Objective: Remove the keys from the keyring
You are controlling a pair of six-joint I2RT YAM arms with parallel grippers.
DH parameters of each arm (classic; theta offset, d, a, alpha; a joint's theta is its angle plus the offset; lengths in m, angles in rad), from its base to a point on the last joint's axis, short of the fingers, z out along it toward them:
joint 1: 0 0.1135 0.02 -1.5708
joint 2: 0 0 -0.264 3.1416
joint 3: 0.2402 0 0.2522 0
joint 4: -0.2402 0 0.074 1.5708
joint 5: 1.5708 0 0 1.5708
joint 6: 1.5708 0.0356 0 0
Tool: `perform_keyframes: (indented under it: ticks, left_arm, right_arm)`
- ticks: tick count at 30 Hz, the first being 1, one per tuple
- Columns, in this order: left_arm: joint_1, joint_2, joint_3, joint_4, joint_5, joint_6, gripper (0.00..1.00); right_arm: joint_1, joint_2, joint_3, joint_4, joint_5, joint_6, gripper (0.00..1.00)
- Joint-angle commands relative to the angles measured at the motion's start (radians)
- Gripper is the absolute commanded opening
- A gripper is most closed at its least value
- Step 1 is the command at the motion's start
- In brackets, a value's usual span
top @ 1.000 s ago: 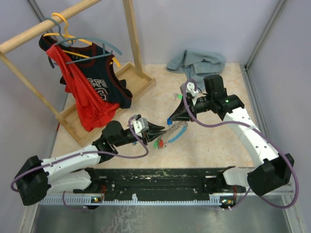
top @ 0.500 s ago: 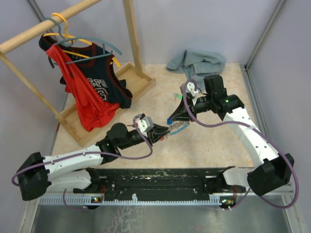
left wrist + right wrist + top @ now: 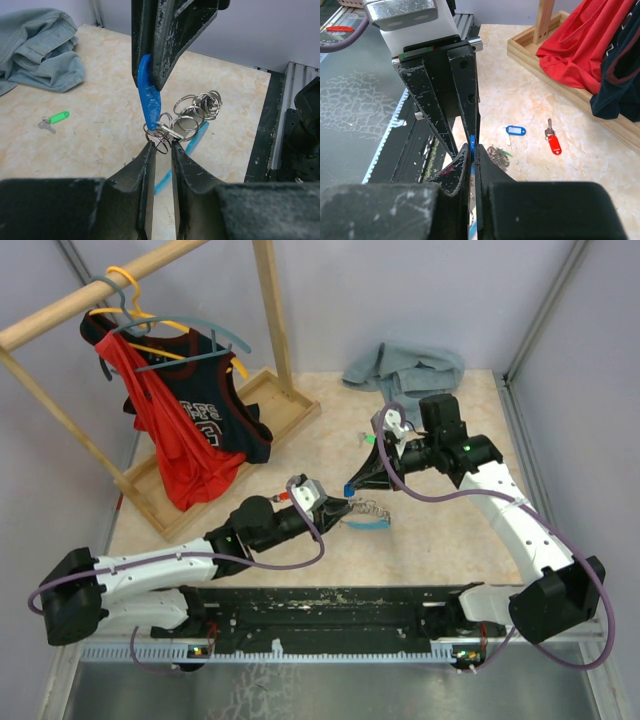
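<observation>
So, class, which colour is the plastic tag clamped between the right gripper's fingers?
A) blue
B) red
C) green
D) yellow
A: the left wrist view shows the right gripper closed on the blue tag, while the green tag and the red tag lie loose on the table.

My bench top [image 3: 320, 445] is pale beige with a marbled pattern. Plain lavender-grey walls [image 3: 400, 290] box it in, with thin metal posts [image 3: 545, 305] at the corners. At the back left stands my wooden clothes rack [image 3: 268, 310], with a red jersey [image 3: 185, 460] and a black jersey [image 3: 215, 405] hanging from it. A grey-blue cloth [image 3: 405, 365] lies crumpled by the back wall. The light is soft and even.
</observation>
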Motion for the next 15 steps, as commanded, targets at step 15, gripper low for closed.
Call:
perform_keyframes:
  ticks: [15]
  left_arm:
    - [-0.016, 0.024, 0.045, 0.0, -0.099, 0.059, 0.02]
  right_arm:
    - [-0.004, -0.006, 0.048, 0.051, -0.062, 0.022, 0.0]
